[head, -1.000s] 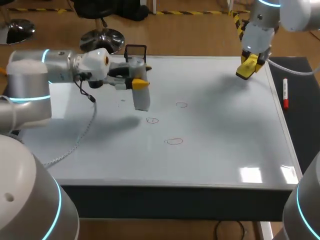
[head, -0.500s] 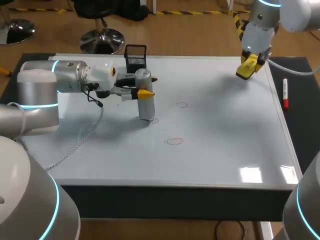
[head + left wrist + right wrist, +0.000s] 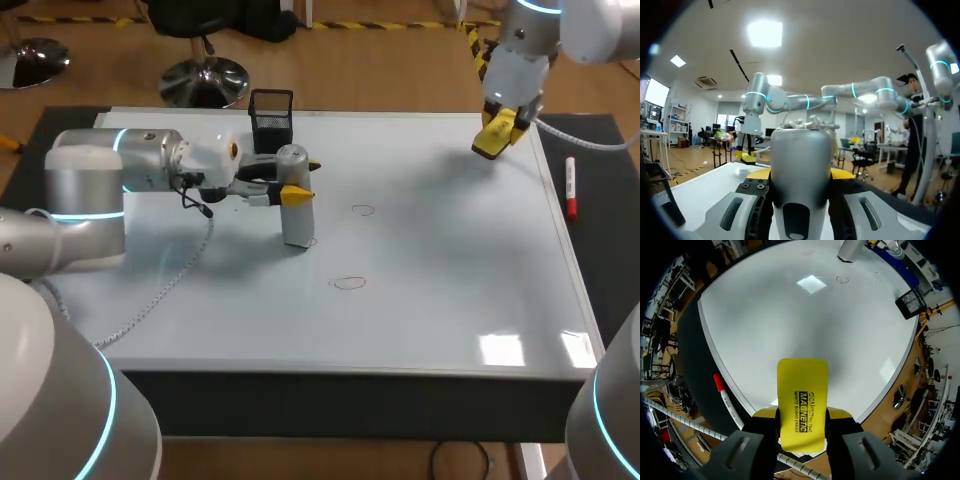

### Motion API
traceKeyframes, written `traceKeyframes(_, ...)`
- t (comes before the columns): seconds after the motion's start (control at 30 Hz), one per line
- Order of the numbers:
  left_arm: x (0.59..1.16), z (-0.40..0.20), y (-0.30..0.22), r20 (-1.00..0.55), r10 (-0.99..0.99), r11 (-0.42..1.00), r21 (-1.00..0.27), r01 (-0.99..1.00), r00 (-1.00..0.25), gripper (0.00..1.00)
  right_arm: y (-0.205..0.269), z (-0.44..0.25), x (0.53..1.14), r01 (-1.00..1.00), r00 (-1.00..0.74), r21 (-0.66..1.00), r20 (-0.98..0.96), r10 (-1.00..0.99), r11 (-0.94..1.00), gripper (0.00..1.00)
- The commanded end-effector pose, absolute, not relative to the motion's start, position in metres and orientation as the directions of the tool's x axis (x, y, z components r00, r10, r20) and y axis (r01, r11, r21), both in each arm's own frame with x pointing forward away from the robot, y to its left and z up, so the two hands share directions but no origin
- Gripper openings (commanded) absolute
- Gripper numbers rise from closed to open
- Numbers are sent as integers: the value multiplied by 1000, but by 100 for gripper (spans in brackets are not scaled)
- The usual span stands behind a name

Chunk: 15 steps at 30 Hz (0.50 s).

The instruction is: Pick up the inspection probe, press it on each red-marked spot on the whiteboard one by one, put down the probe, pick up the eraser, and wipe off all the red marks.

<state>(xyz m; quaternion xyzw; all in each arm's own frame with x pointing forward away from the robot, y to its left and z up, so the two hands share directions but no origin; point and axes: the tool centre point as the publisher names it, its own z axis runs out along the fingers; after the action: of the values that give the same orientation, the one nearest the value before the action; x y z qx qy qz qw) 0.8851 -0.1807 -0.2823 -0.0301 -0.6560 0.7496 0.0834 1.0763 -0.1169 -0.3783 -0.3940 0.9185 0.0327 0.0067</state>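
Note:
The inspection probe (image 3: 295, 205), a grey cylinder, stands upright with its lower end on the whiteboard (image 3: 450, 270), over the middle red mark. My left gripper (image 3: 301, 178) is shut on its upper part from the side. In the left wrist view the probe (image 3: 801, 165) fills the gap between the fingers. Two red circles show beside it, one farther right (image 3: 363, 210) and one nearer the front (image 3: 349, 283). My right gripper (image 3: 497, 135) hangs over the board's far right corner, shut on the yellow eraser (image 3: 802, 400).
A black mesh holder (image 3: 271, 115) stands at the board's far edge, just behind the probe. A red-capped marker (image 3: 571, 187) lies on the dark mat to the right of the board. The left arm's cable (image 3: 160, 290) trails across the board's left part.
My left arm carried the probe to the right and lowered it onto the middle red mark. The right arm and the eraser have kept still.

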Motion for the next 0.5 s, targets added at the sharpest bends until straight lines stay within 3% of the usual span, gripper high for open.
traceKeyframes(0.03,885,-284,-182,64,165,-126,-988,-86,-984,0,-117,-377,1077,-725,-688,53,-35,-724,686,0)
traceKeyframes(0.5,883,-286,-185,72,166,-115,-989,-92,-983,0,-117,-377,1077,-725,-688,53,-35,-724,686,0)
